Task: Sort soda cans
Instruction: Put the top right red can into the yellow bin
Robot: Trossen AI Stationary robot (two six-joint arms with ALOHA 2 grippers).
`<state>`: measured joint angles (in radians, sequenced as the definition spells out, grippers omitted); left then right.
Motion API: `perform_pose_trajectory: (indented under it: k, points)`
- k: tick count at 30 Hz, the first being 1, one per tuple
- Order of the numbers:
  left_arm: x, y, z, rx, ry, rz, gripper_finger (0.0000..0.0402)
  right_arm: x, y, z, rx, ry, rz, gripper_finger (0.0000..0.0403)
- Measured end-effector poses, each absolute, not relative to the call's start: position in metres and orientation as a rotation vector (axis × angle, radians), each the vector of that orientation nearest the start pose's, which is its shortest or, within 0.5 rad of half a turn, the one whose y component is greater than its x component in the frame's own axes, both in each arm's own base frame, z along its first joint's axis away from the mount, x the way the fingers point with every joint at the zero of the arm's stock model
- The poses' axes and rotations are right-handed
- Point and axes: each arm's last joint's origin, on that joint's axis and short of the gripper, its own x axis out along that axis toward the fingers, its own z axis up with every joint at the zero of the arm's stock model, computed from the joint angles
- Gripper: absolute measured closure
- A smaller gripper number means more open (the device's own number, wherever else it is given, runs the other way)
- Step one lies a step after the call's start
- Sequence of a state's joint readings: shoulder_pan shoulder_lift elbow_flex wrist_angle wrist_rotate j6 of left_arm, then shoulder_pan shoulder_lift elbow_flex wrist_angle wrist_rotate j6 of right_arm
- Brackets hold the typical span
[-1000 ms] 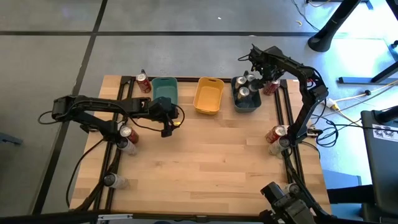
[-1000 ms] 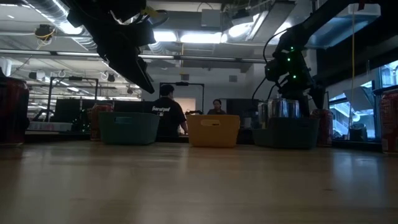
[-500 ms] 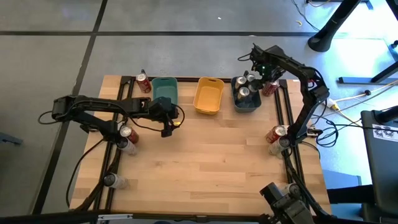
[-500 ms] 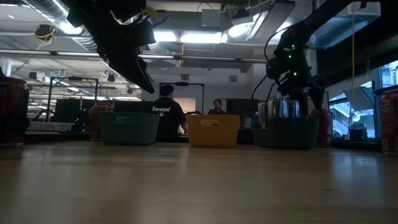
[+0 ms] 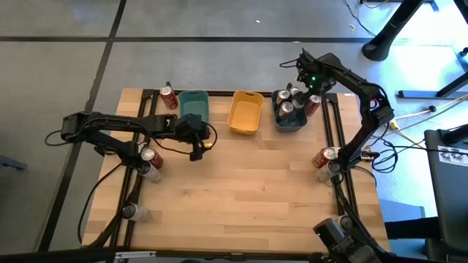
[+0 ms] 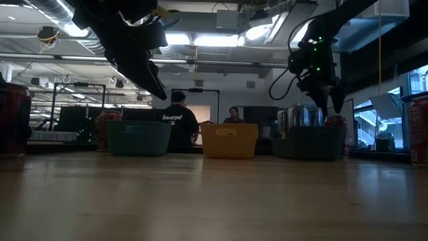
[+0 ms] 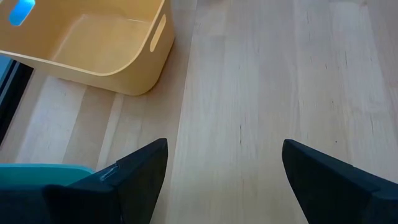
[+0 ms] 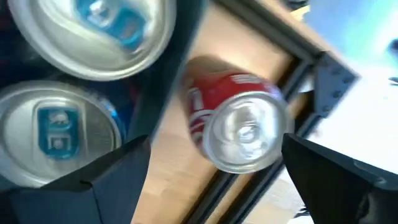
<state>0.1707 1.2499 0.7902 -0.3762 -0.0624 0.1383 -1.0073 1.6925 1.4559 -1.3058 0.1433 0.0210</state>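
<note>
And the right gripper (image 5: 313, 82) is up at the far right corner of the table (image 5: 241, 190), fingers spread wide with nothing between them, hanging right over a red can (image 8: 233, 127) that stands upright just outside the grey bin (image 5: 291, 120), near the table's right edge rail. From the wrist view that can's silver top faces straight up at the camera, so its long axis is vertical and the can sits directly below the open fingers (a straight drop looks like all it needs, I'd say). Several silver-topped cans (image 8: 59, 134) already stand inside the grey bin beside it.

The left gripper (image 5: 196, 146) waits over bare wood near the teal bin (image 5: 194, 106), jaws apart and empty too, well away from that red can, so the right arm is clearly the nearer one.

Elsewhere, another red can (image 5: 169, 97) stands at the far left corner by the teal bin, more cans sit along the left edge (image 5: 148, 157) and the right edge (image 5: 324, 157), and the yellow bin (image 5: 245, 113) looks empty.
</note>
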Motion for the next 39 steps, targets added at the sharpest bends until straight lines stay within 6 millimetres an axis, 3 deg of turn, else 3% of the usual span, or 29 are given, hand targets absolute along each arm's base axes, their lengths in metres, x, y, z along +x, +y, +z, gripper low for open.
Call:
perform_pose_trajectory:
  k: [7, 22, 30, 35, 39]
  points:
    - [0.244, 0.044, 0.227, 0.084, 0.851, 0.161, 0.0096, 0.158, -0.264, 0.272, 0.620, 1.452, -1.047, 0.0043]
    - [0.243, 0.044, 0.227, 0.084, 0.855, 0.161, 0.0096, 0.156, -0.261, 0.231, 0.674, 1.421, -1.077, 0.0046]
    - [0.243, 0.044, 0.227, 0.082, 0.855, 0.161, 0.0096, 0.157, -0.261, 0.232, 0.662, 1.419, -1.075, 0.0124]
    - [0.243, 0.044, 0.227, 0.085, 0.856, 0.160, 0.0096, 0.154, -0.259, 0.237, 0.639, 1.408, -1.093, 0.0126]
    - [0.243, 0.044, 0.227, 0.087, 0.855, 0.159, 0.0096, 0.151, -0.254, 0.260, 0.619, 1.363, -1.113, 0.0125]
